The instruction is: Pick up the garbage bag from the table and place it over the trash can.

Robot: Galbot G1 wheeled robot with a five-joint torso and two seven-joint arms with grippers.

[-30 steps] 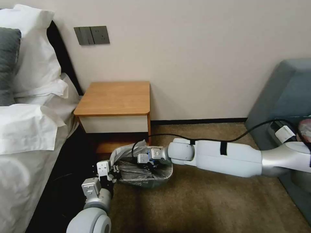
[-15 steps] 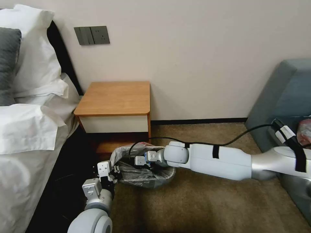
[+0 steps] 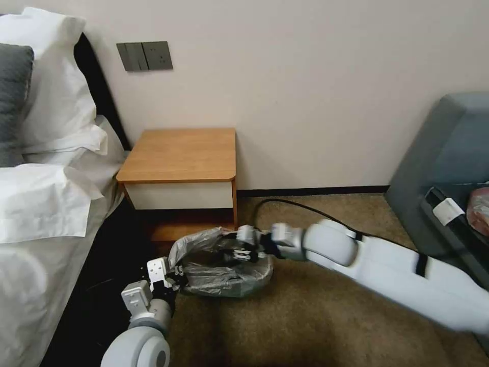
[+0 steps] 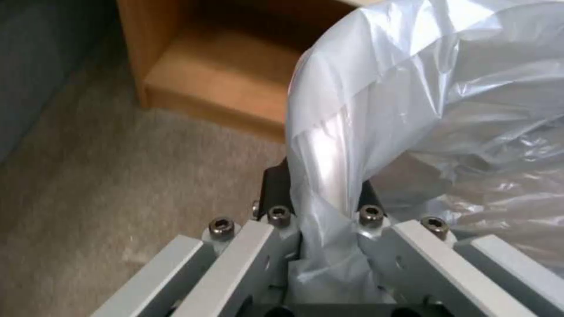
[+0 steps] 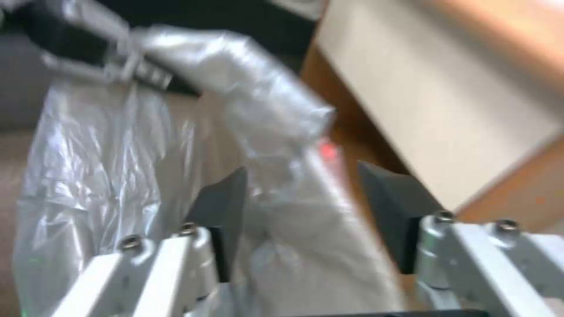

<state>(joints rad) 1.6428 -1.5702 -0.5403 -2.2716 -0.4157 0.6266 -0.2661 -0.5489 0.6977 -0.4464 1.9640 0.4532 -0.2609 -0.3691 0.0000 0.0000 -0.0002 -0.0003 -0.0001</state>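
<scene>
One garbage bag (image 3: 224,265), two grippers on it, lower centre of frame.
Your left gripper (image 3: 175,272) pinches its crinkly translucent edge; your right gripper (image 3: 243,251) straddles a fold, fingers apart, below the wooden table (image 3: 178,153).

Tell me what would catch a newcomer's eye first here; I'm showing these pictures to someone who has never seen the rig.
First the crinkly, silvery translucent garbage bag, draped over the small trash can on the carpet just in front of the orange-brown wooden nightstand table. Then both arms working on it: the left gripper is shut on a bunched fold at the bag's near-left edge, while the right gripper, reaching in from the right, has its jaws open around the plastic at the rim.
</scene>
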